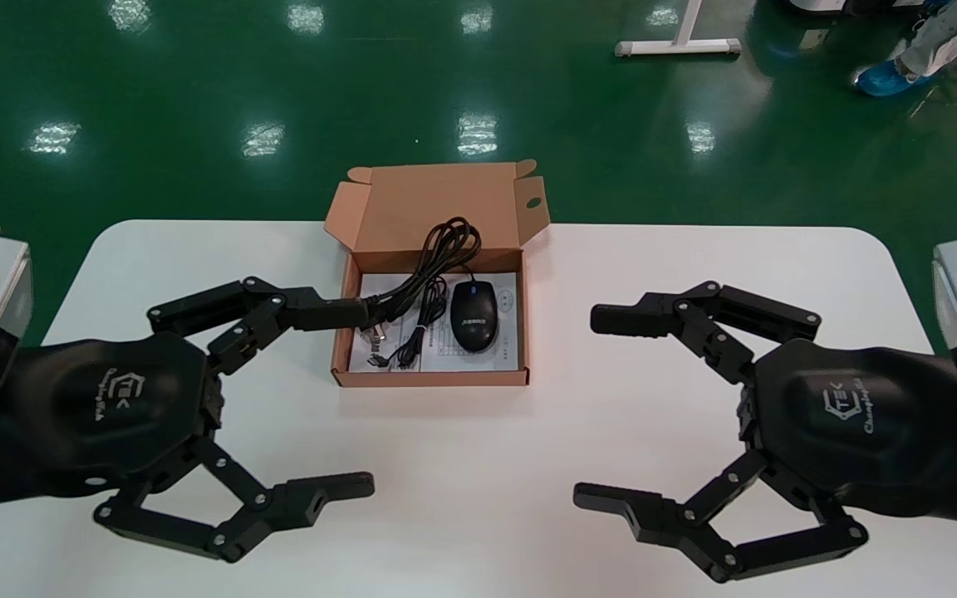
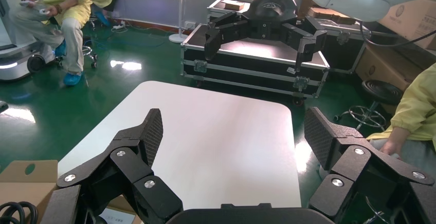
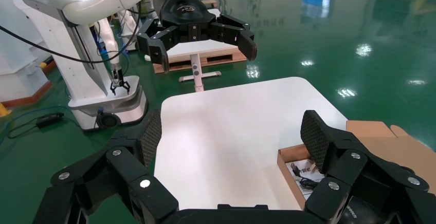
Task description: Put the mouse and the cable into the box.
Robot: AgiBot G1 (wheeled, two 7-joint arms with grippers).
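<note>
Looking down from the head view, we see the box (image 1: 429,379) open at the far edge of the white worktop (image 1: 478,515), with its lid (image 1: 437,208) folded back. The mouse (image 1: 473,316) lies inside the box on a printed sheet (image 1: 505,353), right of centre. The cable (image 1: 437,257) is in the box too, left of the mouse. Its coiled loop leans against the lid and its plug ends lie on the sheet near the front-left corner.

We note the left claw (image 1: 362,399) spread wide and holding nothing, over the worktop left of the box. Its far finger (image 1: 329,314) overlaps the box's left wall in the head view; it is well above the cable and does not touch it.

We note the right claw (image 1: 591,407) also spread wide and empty, over the worktop right of the box and apart from it. Both claws point inward, facing each other across the worktop's near half.
</note>
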